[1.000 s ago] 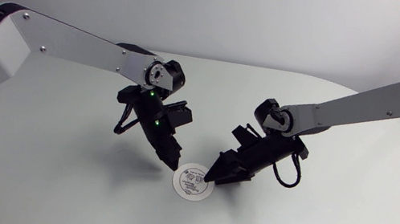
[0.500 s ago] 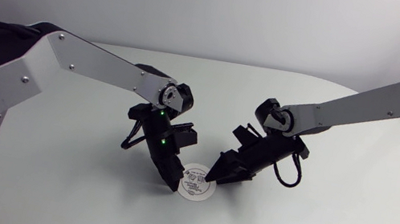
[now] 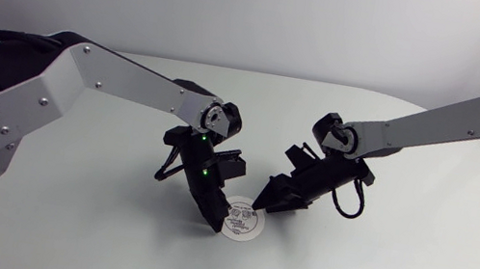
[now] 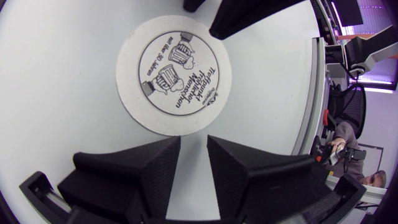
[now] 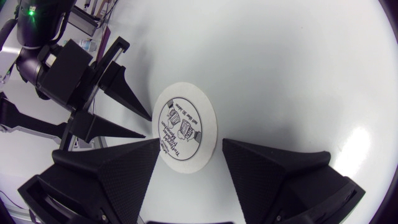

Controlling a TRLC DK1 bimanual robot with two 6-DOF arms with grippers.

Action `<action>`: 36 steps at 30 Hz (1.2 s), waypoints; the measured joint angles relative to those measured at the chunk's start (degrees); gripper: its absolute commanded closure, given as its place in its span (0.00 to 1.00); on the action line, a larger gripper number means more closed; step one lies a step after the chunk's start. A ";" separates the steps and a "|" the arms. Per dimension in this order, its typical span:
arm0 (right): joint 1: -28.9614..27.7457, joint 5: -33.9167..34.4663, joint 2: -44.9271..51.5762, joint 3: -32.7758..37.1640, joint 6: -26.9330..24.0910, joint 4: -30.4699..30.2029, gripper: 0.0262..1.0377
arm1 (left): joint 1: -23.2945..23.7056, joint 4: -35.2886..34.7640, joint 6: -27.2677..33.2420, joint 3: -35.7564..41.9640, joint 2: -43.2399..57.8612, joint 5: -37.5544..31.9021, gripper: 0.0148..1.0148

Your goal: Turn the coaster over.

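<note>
The coaster is a round white disc with black print facing up, lying flat on the white table. My left gripper points down at the coaster's left rim, its fingers drawn close together with nothing between them. In the left wrist view the coaster lies just ahead of those fingertips. My right gripper stands open at the coaster's far right rim. In the right wrist view the coaster sits ahead of and partly between the wide-spread fingers, with the left gripper on its other side.
The white table stretches bare around the coaster. Both arms slant in from the sides and meet over the middle, the right gripper's fingers just beyond the coaster from the left one.
My left arm has swung right and lowered until its tips reach the coaster's left rim. The coaster has slid slightly right. My right gripper has drawn back a little.
</note>
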 measured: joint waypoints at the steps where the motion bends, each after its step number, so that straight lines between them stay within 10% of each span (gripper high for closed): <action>1: 0.00 0.04 0.00 0.00 0.00 0.02 0.29 | 0.00 -0.02 0.00 0.04 0.00 0.11 0.68; 36: -1.38 0.63 -0.46 -0.26 -0.04 0.13 0.29 | -0.90 1.33 -0.66 2.36 1.51 1.90 0.68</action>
